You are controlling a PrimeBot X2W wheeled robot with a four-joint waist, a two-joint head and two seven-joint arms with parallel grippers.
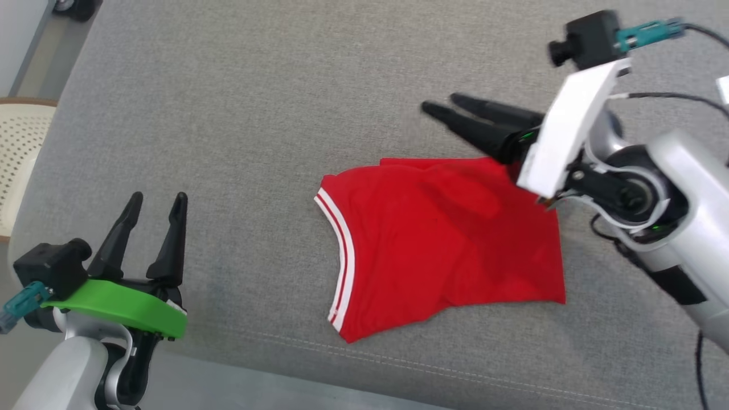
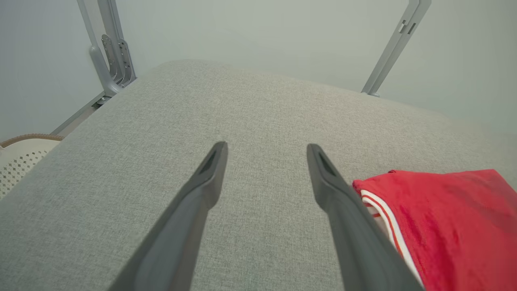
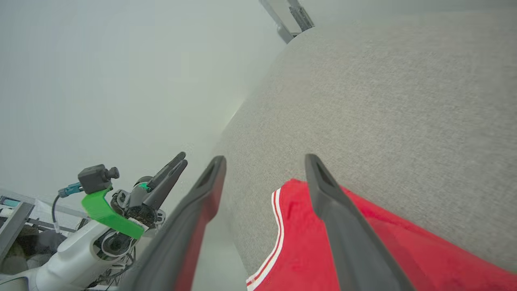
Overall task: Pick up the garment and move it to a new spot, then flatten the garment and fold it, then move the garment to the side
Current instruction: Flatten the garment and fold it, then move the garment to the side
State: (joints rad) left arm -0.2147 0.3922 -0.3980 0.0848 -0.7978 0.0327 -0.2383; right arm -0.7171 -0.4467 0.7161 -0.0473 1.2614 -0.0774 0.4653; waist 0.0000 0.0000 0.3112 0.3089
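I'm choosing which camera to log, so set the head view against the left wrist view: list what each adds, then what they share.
Head view adds: the right hand, open, at the far right of the red garment, plus that garment's whole outline and a stitched seam near the front. Left wrist view adds: grey metal brackets and a slanted strut against a pale wall. Shared: the open left hand, the garment's white-striped edge, the grey fabric surface and a cream perforated object at left.
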